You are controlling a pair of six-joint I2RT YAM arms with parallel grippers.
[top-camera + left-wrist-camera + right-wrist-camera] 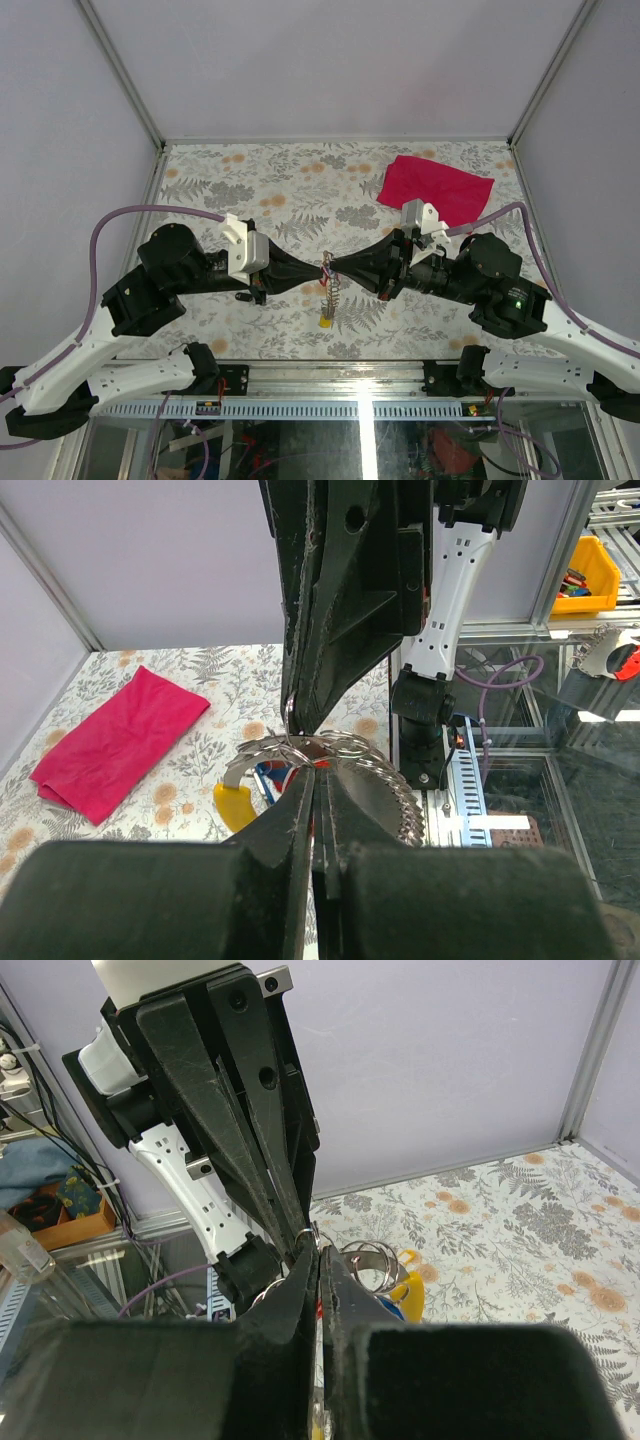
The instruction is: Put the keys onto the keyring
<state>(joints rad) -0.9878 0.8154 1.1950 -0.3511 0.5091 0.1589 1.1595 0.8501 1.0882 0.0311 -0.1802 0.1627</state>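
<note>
1. L side: left pincer [312, 272] has its jaws pressed together, nipping the thin wire of the keyring [327, 276] right at the tips. In the left wrist view the silvery loops [340, 748] sit just past my own fingertips [305, 780].
2. R side: right pincer [341, 270] is likewise closed tight, clamped on the same ring from the opposite side. The two pincers meet nose to nose, nearly touching.
3. Keyring is therefore held between both tips, over the middle of the worktop [250, 190], nearer its front edge.
4. Below the ring a chain-like strand [326, 298] hangs toward the near edge, w/ a yellow tag [326, 322] at its end. Can't tell if that tag touches the surface.
5. Wrist views show a blue tag [272, 778] bunched beside the yellow one [232, 805].
6. Keys: can't pick them out separately in the bundle.
7. Further out, a red cloth [435, 185] lies flat at the far right, well apart from the ring.
</note>
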